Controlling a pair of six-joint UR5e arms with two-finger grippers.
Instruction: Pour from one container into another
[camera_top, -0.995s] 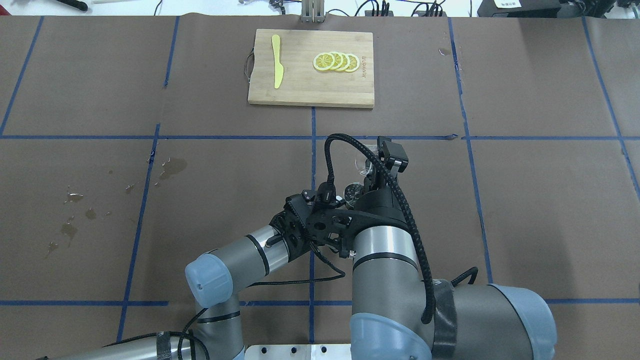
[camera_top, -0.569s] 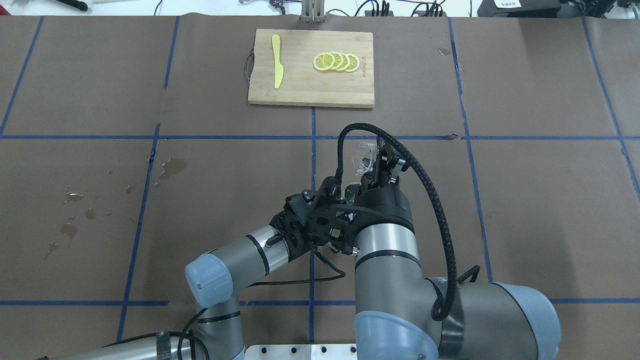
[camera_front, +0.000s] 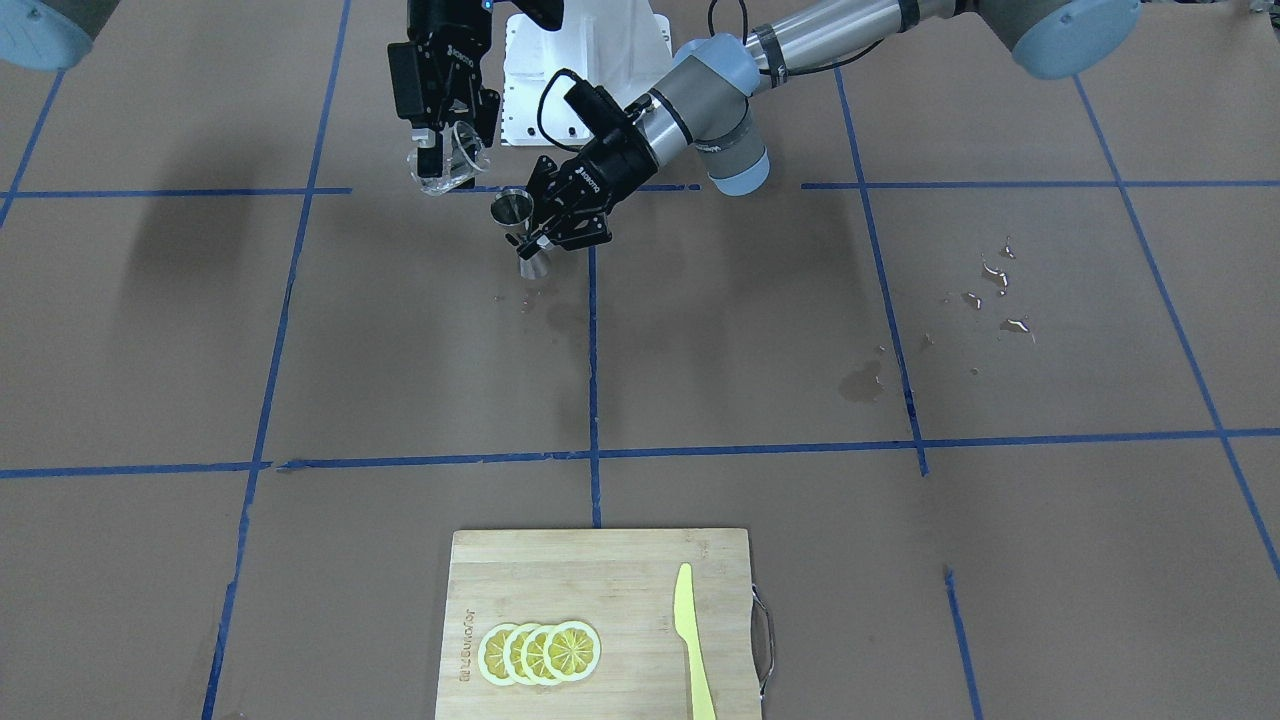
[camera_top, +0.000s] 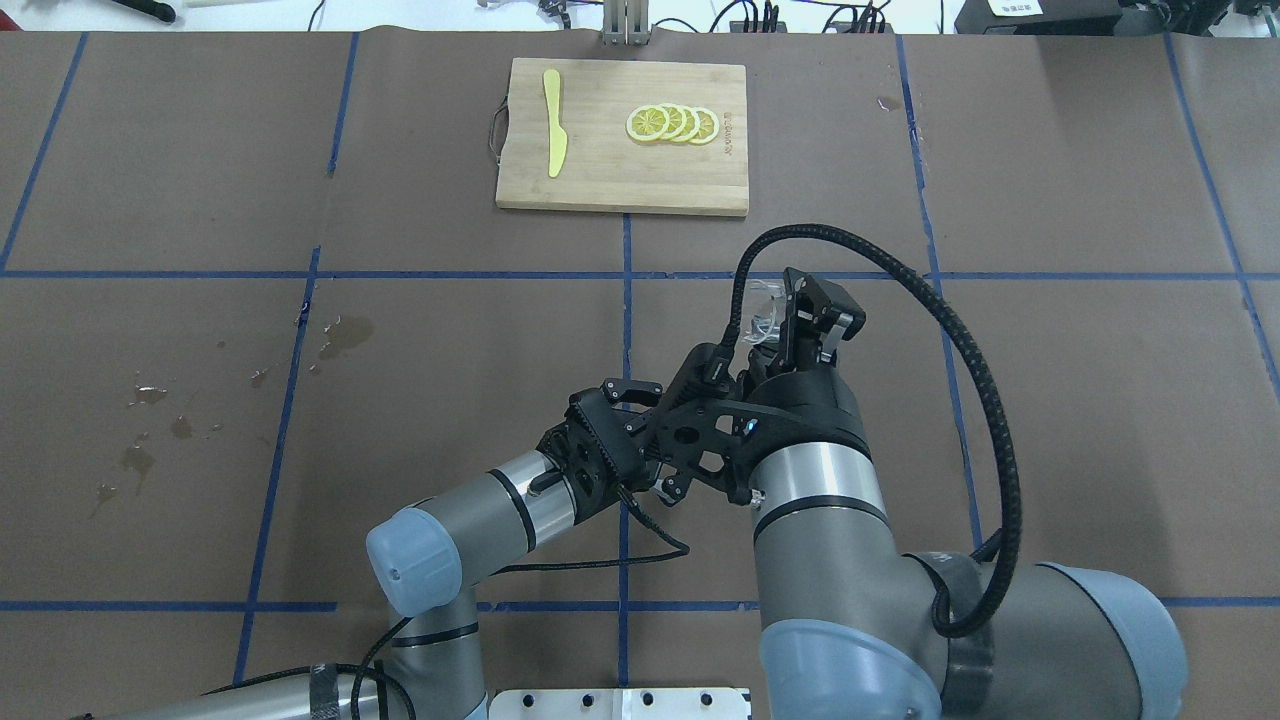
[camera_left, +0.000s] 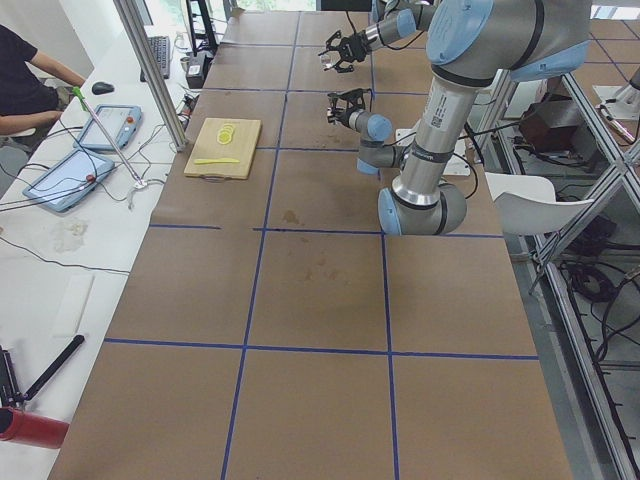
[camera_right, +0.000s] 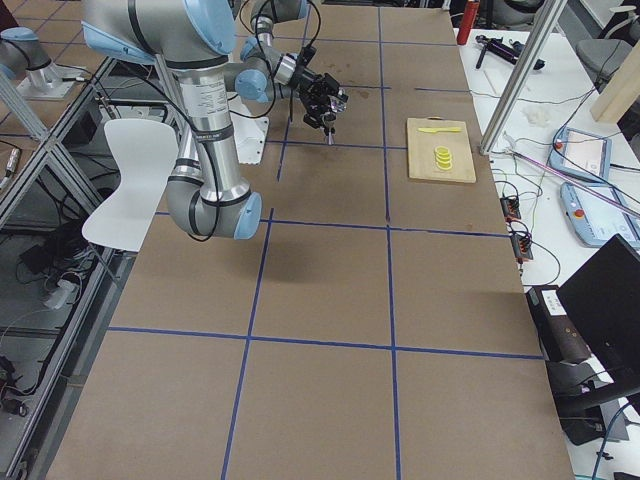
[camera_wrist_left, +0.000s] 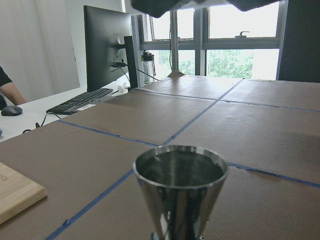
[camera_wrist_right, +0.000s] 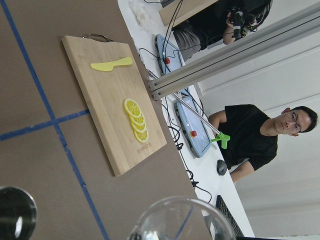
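Observation:
My right gripper (camera_front: 437, 160) is shut on the small clear glass cup (camera_front: 452, 170), which hangs in the air beside the steel jigger (camera_front: 514, 210), apart from it. In the overhead view the cup (camera_top: 764, 312) shows just beyond the right gripper (camera_top: 800, 320), and the right wrist hides the jigger there. My left gripper (camera_front: 535, 238) is shut on the jigger's narrow waist and holds it upright above the table. The left wrist view shows the jigger's open top cone (camera_wrist_left: 180, 185) close up. The right wrist view has the cup's rim (camera_wrist_right: 180, 220) at the bottom and the jigger (camera_wrist_right: 15, 215) at lower left.
A wooden cutting board (camera_top: 600, 190) at the far middle of the table carries several lemon slices (camera_top: 672, 123) and a yellow knife (camera_top: 553, 122). Wet spots (camera_top: 150, 420) mark the brown paper on the robot's left. People sit beyond the far edge (camera_wrist_right: 260, 135).
The right arm has swung to the robot's right, carrying the glass cup away from over the jigger. Its wrist now hides the jigger from overhead. The left arm has stayed put.

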